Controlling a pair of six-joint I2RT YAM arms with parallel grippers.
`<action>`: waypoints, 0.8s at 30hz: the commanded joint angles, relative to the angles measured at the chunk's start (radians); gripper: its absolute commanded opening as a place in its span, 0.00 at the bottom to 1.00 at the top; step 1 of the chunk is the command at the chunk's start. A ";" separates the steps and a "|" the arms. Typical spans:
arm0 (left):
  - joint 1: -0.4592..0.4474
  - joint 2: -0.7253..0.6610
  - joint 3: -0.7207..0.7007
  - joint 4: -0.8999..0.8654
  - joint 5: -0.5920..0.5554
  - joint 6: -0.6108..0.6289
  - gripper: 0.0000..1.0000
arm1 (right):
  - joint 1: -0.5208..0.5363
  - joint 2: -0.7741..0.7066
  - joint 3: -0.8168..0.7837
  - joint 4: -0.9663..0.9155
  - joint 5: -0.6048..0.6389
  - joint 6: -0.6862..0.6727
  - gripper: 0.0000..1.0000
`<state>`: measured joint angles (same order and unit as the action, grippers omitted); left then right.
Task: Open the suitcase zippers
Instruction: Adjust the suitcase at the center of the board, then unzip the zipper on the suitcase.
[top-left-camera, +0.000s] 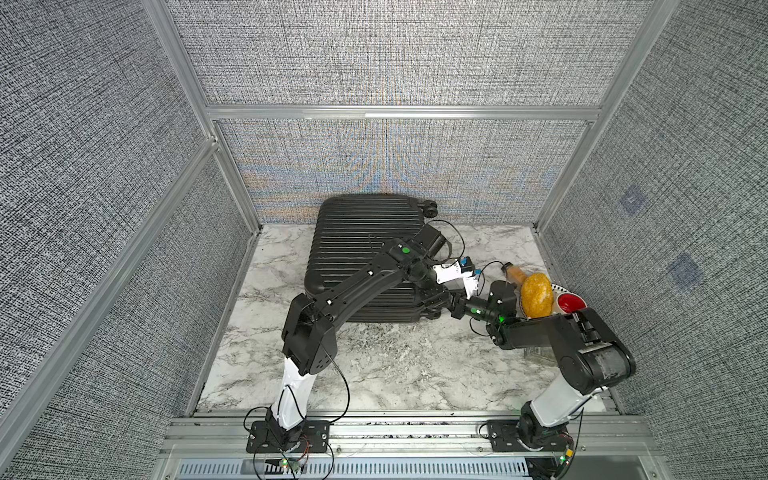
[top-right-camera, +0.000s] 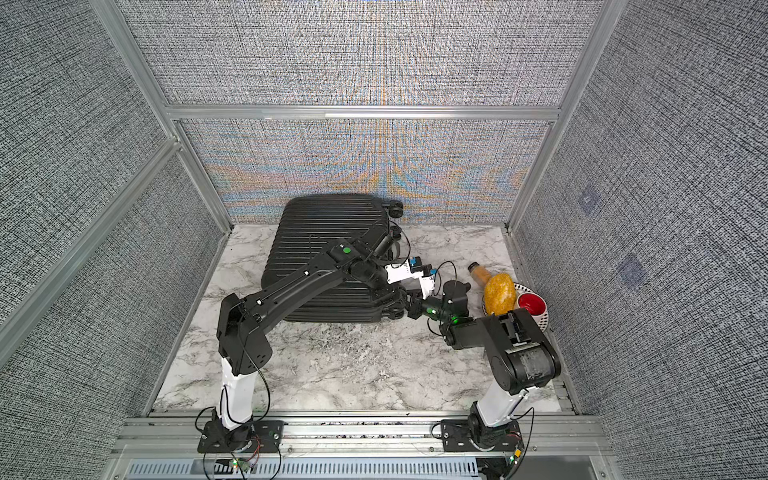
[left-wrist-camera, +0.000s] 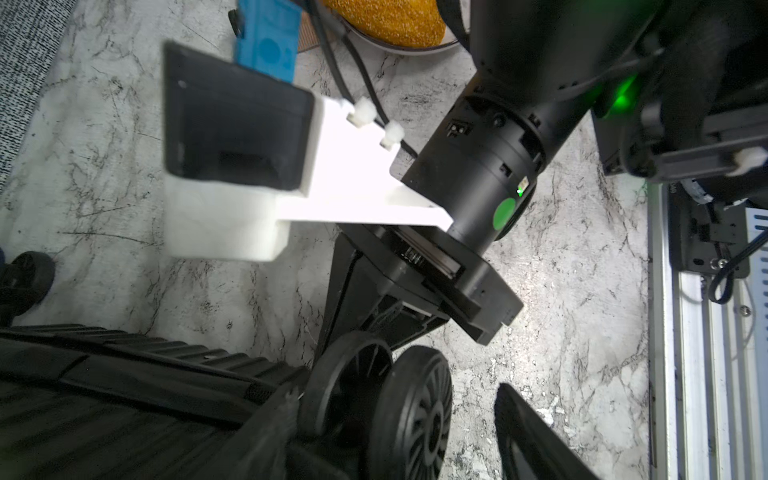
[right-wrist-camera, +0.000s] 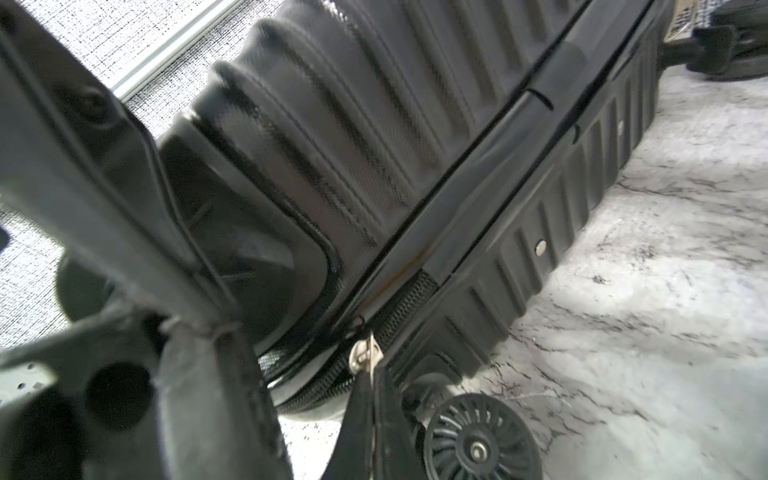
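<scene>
The suitcase (top-left-camera: 365, 249) gives me its zipper pull (right-wrist-camera: 365, 353). My right pincer (right-wrist-camera: 371, 376) is pressed together on that small silver tab, at the case's near corner on my right side. From the tab the zippers (right-wrist-camera: 453, 216) run away as a glossy black seam between the 2 ribbed shells. A spinner wheel (right-wrist-camera: 478, 442) shows just beside my tips.

My left pincer (left-wrist-camera: 395, 395) reaches over the lid to that same corner. Its 2 fingers (left-wrist-camera: 523, 432) stand well apart with a double wheel (left-wrist-camera: 386, 407) between them; I cannot tell whether either finger touches it. Just beyond that wheel is my right pincer's body with its white camera bracket (left-wrist-camera: 332, 174).

Farther out, the suitcase lies flat on the marble table (top-left-camera: 374, 374), shells together. It sits toward the back and left of centre, its far edge at the grey back wall (top-left-camera: 395, 166) in both top views. Its wheels point to my right, and 1 far wheel (top-left-camera: 430, 208) sticks out by the wall.

Right of the case, near my right arm, a white plate (top-left-camera: 556, 286) bears a yellow-orange oval lump (top-left-camera: 537, 295) and a red bowl (top-left-camera: 570, 302). A bottle (top-left-camera: 514, 272) lies on its side just behind them.
</scene>
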<state>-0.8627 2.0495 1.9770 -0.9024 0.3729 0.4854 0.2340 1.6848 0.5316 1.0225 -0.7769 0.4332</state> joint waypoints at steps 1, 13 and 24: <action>-0.015 0.005 -0.019 -0.237 0.094 -0.055 0.75 | -0.018 0.009 0.019 0.045 0.203 0.002 0.00; -0.038 -0.033 -0.040 -0.202 0.103 -0.097 0.75 | -0.020 -0.038 0.005 0.013 0.303 0.000 0.00; -0.046 -0.054 0.004 -0.175 0.108 -0.132 0.75 | -0.034 -0.004 0.078 -0.020 0.234 -0.008 0.00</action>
<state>-0.8848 2.0209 1.9636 -0.8684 0.3088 0.4091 0.2173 1.6749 0.5968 0.9550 -0.7670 0.4419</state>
